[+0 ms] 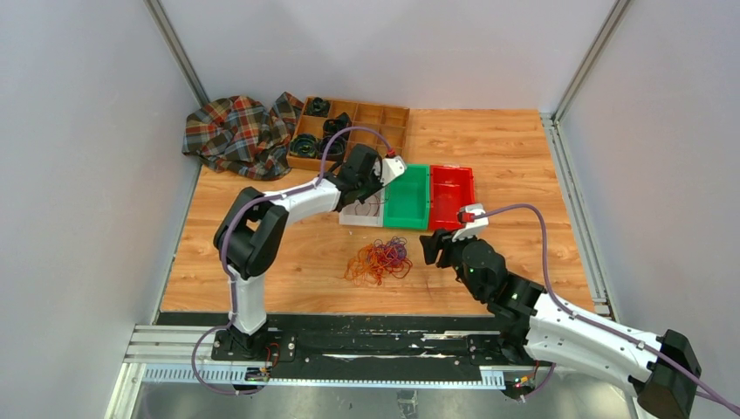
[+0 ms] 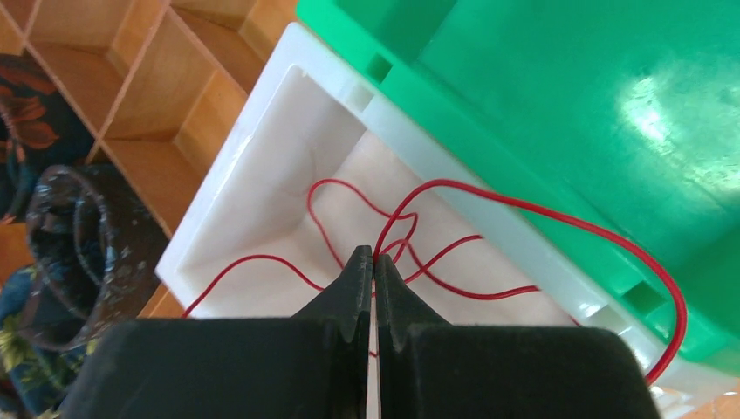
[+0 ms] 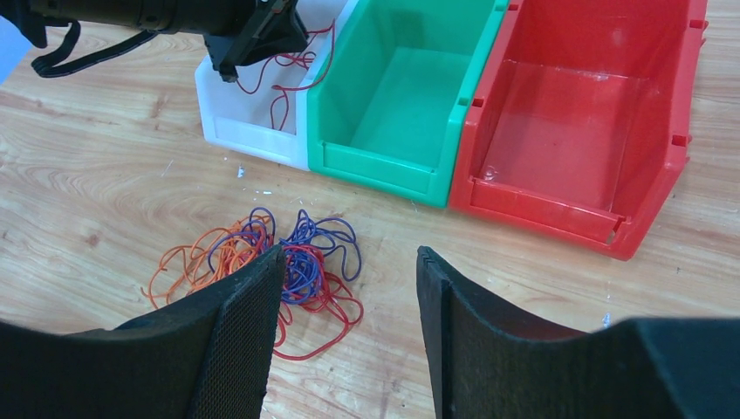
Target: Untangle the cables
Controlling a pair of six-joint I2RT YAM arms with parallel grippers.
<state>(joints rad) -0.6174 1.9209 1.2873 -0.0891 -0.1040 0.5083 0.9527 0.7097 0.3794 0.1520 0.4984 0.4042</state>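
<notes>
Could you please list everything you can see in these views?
bins: three, white bin, green bin, red bin, row on table
tangle: one, orange, blue and red cables, before bins
red cable: one, red, in white bin
tray: one, wooden, far side
coils: about four, black, in tray
cloth: one, plaid, far-left corner
left fingers: black, shut on red cable
right fingers: black, open, over table near tangle

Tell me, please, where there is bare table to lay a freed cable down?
Bare table lies right of the red bin, beyond it beside the wooden tray, and left of the cable tangle. Crowded: the far left corner with the plaid cloth, and between the cable tangle and the right gripper.
</notes>
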